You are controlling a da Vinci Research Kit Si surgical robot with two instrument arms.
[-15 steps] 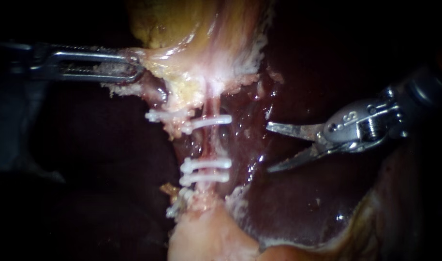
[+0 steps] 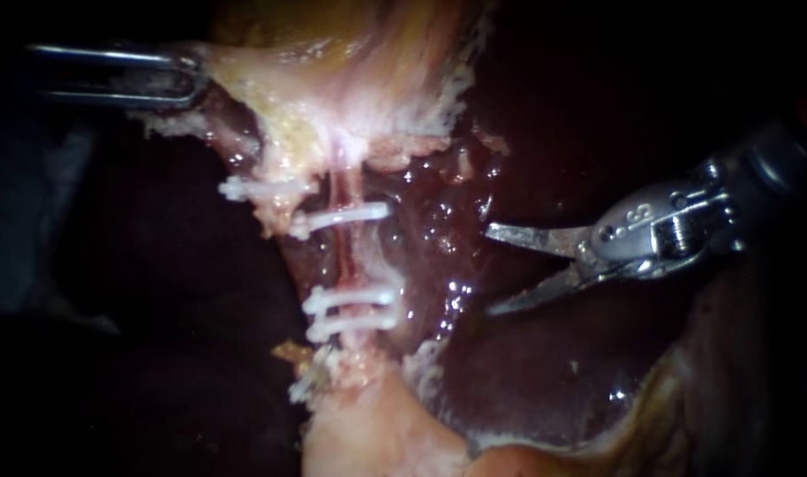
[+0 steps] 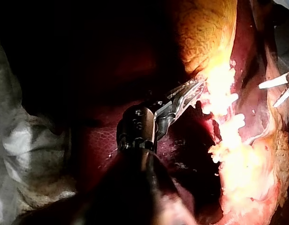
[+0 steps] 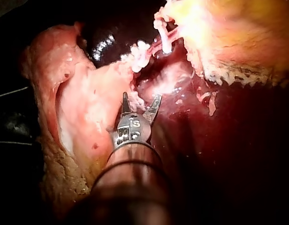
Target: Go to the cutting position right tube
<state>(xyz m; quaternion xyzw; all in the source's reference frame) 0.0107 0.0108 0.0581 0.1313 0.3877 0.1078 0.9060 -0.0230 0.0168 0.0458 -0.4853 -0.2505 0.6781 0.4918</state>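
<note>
The left instrument comes in along the upper left, and its jaws are pressed onto the pale lower edge of the gallbladder, pinching it from two sides. The left wrist view shows the same hold, with the left instrument's tip buried in the bright tissue. From the gallbladder a thin pink strand, the right tube, runs down over the dark, wet liver. One white clip crosses the right tube high up, and a pair of clips crosses it lower down, one just beneath the other, leaving a bare stretch of tube between the upper clip and the pair. A further clip sits to the left of these on paler tissue. The right instrument enters from the right with its two narrow blades spread wide and nothing between them. Its tips point toward the right tube but are well apart from it, over the glistening liver surface. In the right wrist view the spread blades lie just short of the pale tissue, with the clips farther ahead.
</note>
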